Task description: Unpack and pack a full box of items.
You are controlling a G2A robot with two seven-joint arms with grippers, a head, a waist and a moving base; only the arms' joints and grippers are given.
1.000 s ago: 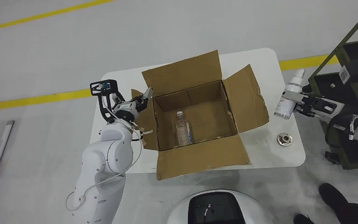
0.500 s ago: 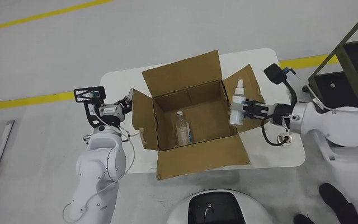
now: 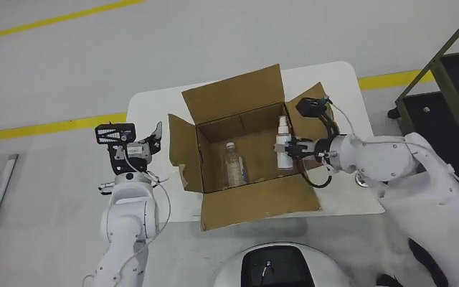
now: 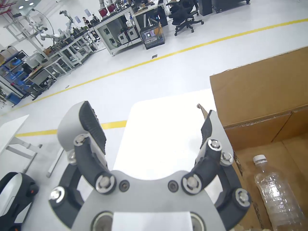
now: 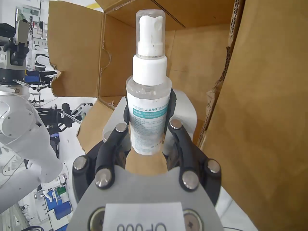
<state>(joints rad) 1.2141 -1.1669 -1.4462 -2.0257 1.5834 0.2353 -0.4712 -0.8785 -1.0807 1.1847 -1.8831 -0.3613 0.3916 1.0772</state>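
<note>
An open cardboard box (image 3: 233, 95) stands on the white table (image 3: 152, 107) with its flaps spread outward. A clear plastic bottle (image 3: 235, 165) (image 4: 276, 193) lies on the box floor. My right gripper (image 3: 285, 149) (image 5: 148, 114) is shut on a white spray bottle (image 3: 283, 136) (image 5: 149, 85) with a clear cap. It holds the bottle roughly level over the right side of the box's inside. My left gripper (image 3: 149, 140) (image 4: 149, 126) is open and holds nothing, just left of the box's left flap (image 3: 183, 154), above the table.
The box's right flap (image 3: 319, 118) (image 5: 264, 97) rises close beside my right gripper. A dark metal rack (image 3: 430, 86) stands off the table's right end. Bare table surface lies left of the box, and yellow floor lines (image 3: 50, 128) run past it.
My right arm has carried the spray bottle from beyond the table's right end leftward, over the right flap and into the box opening. My left gripper has drawn back leftward from the box's left flap.
</note>
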